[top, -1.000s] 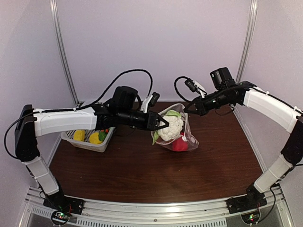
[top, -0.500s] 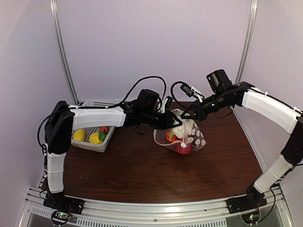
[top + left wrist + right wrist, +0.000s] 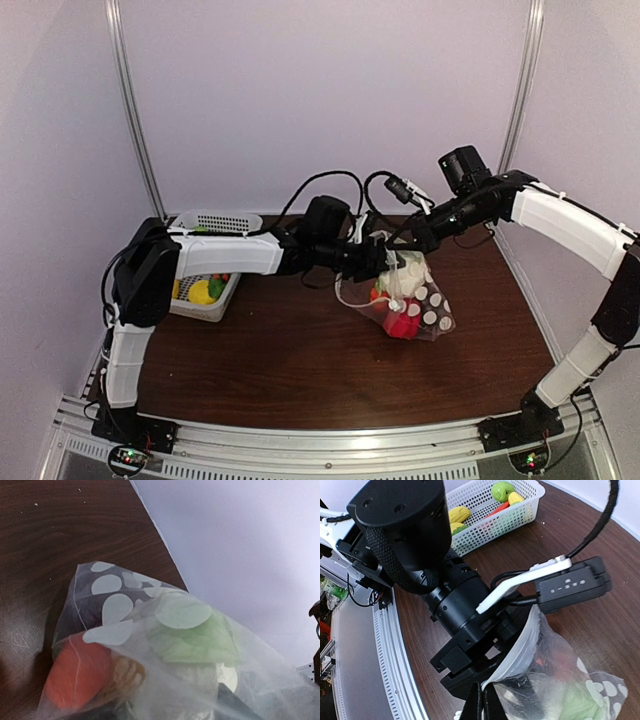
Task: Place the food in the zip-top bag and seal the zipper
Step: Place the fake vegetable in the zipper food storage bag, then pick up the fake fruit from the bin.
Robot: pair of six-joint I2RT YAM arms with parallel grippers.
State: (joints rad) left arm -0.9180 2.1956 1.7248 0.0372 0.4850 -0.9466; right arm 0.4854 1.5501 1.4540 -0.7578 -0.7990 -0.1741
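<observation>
Filmy clear zip-top bag [image 3: 176,630]; dark wood-grain table [image 3: 50,530]

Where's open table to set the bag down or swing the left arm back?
The near half of the table is bare, from in front of the basket across to the zip-top bag, plus the strip to its right. It is crowded at the bag's mouth, where the left gripper and right gripper meet.

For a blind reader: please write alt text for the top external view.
Two white robot arms meet over a clear plastic bag with white polka dots, holding toy food, on a dark wooden table: the right tool pinches its mouth edge, the left tool is at the opening. A white mesh basket sits left.
</observation>
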